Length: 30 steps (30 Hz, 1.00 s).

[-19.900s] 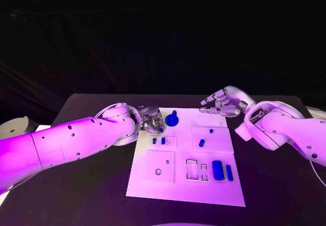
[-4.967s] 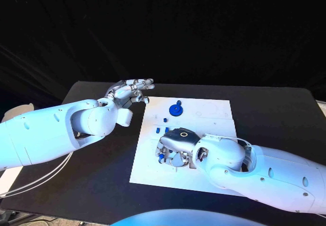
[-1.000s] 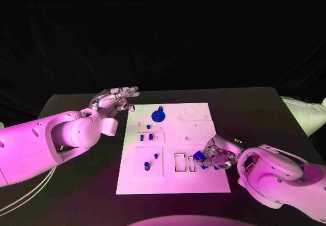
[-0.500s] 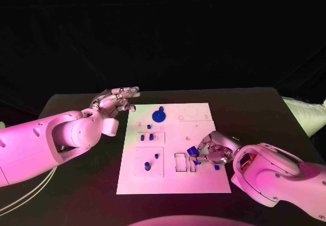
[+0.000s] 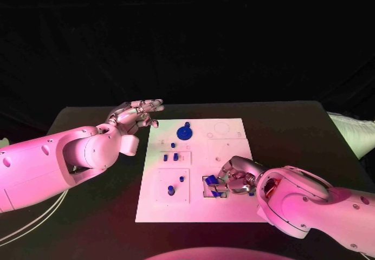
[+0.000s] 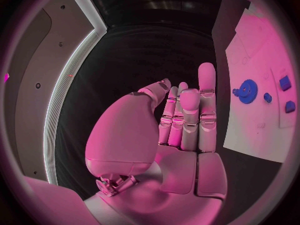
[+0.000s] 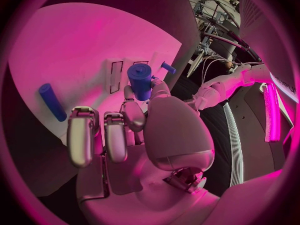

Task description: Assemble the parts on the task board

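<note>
Fingers: on the right hand (image 5: 234,181), fingers (image 7: 133,116) are curled tight round a short, round blue peg (image 7: 140,81), low and right of the middle. The left hand (image 5: 134,114) is held up with straight fingers (image 6: 207,92), a little apart, holding nothing.
Shapes: a round blue gear (image 5: 184,132) and small blue parts (image 5: 170,157) are seen.
Surface: the flat white task board (image 5: 195,208) is laid on the black table (image 5: 289,124).
</note>
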Available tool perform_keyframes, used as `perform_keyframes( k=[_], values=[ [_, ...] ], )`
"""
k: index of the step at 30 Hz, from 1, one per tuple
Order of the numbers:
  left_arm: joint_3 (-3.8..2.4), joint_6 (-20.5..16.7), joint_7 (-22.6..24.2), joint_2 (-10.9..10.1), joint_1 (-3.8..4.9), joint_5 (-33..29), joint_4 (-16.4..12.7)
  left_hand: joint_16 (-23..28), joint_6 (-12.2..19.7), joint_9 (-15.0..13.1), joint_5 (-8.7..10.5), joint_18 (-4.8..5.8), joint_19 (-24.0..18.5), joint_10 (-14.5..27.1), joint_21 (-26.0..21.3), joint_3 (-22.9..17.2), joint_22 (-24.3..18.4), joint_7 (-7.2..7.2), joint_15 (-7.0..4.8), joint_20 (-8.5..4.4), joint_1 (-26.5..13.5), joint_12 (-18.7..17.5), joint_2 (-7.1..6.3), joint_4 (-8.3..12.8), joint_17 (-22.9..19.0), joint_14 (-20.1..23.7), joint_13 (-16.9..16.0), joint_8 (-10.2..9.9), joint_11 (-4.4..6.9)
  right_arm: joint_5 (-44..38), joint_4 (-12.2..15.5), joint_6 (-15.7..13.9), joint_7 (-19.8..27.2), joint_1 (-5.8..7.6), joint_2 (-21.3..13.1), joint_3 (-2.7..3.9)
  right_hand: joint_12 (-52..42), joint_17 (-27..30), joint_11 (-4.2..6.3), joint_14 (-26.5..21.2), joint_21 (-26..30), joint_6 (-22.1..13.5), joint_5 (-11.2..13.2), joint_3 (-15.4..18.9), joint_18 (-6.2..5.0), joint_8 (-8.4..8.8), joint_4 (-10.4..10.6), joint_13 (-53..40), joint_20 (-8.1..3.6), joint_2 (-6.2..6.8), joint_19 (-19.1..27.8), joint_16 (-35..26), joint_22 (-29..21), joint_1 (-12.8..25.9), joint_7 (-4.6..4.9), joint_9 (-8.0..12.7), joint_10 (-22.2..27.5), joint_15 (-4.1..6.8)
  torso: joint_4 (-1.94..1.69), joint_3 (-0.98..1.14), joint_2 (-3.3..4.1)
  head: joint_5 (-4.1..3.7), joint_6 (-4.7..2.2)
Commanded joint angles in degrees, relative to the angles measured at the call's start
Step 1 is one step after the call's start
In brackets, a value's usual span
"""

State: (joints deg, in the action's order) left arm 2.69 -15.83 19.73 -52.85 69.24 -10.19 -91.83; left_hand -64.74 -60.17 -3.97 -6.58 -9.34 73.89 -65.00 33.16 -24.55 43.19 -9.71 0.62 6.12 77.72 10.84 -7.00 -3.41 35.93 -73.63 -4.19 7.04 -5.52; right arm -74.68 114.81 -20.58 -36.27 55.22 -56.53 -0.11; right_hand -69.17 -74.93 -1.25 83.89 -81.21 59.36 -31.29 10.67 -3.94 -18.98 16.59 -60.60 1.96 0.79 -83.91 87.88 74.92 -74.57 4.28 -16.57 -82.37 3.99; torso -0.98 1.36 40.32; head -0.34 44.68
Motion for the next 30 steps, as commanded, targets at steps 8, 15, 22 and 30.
perform_keyframes(
  k=[8,15,22,30],
  values=[
    [-0.03,1.51,0.26,0.02,0.02,-0.16,-0.3,0.04,0.4,0.07,-0.29,-1.11,0.03,0.3,-0.23,-0.11,-0.09,-0.12,-0.01,0.08,0.43,0.17,0.04,0.34,-0.04,0.47,0.07,0.35,-0.09,-0.69,-1.35,1.86,-3.03,-0.07,1.48,-0.02,-6.9,-11.25,2.17,5.32,0.06,1.51,3.4,2.1,0.76,-0.25,0.04,-18.69,-0.67,-0.21,-1.01,-0.04,0.24,4.18,-0.8,-1.44,-1.83,0.72,-0.03,0.02,0.05,0.18,0.06],
    [-0.03,1.6,0.24,-0.02,0.02,-0.16,-0.33,0.04,0.41,0.07,-0.29,-1.1,0.04,0.3,-0.23,-0.09,-0.09,-0.13,-0.01,0.08,0.42,0.17,0.02,0.34,-0.07,0.48,0.07,0.35,-0.1,-2.08,-1.66,1.31,-3.19,-0.08,1.94,-0.02,-6.3,-11.12,2.33,5.29,0.2,1.73,16.75,3.9,0.75,-0.22,0.16,-18.68,-0.86,0.62,-1.0,-0.16,0.14,8.65,-1.0,-2.33,-1.84,0.92,0.04,0.05,0.04,0.36,0.19],
    [-0.03,1.7,0.21,-0.05,0.02,-0.15,-0.41,0.04,0.41,0.07,-0.29,-1.1,0.04,0.3,-0.23,-0.09,-0.09,-0.13,-0.01,0.08,0.42,0.17,0.02,0.34,-0.07,0.48,0.07,0.35,-0.1,-3.64,-1.65,1.36,-3.42,-0.08,1.93,-0.02,-5.47,-10.85,2.38,5.24,0.46,1.85,24.22,0.33,0.69,-0.29,0.41,-18.55,-0.91,5.69,-0.92,-0.35,-0.13,14.51,-1.1,-3.3,-1.7,0.94,0.12,0.09,0.02,0.41,0.26],
    [-0.03,1.91,0.14,-0.11,0.02,-0.05,-0.4,0.05,0.44,0.07,-0.28,-1.09,0.04,0.34,-0.24,-0.04,-0.09,-0.17,0.01,0.08,0.35,0.19,-0.02,0.31,-0.12,0.5,0.08,0.35,-0.13,-4.42,-1.02,1.3,-1.92,-0.09,1.41,-0.01,-5.13,-10.88,2.48,5.25,0.53,1.89,24.38,-1.65,0.68,-0.4,0.22,-18.54,-0.95,5.48,-0.91,-0.36,-0.17,12.13,-1.14,-3.81,-1.67,0.96,0.05,0.15,0.02,0.35,0.19]
  ],
)
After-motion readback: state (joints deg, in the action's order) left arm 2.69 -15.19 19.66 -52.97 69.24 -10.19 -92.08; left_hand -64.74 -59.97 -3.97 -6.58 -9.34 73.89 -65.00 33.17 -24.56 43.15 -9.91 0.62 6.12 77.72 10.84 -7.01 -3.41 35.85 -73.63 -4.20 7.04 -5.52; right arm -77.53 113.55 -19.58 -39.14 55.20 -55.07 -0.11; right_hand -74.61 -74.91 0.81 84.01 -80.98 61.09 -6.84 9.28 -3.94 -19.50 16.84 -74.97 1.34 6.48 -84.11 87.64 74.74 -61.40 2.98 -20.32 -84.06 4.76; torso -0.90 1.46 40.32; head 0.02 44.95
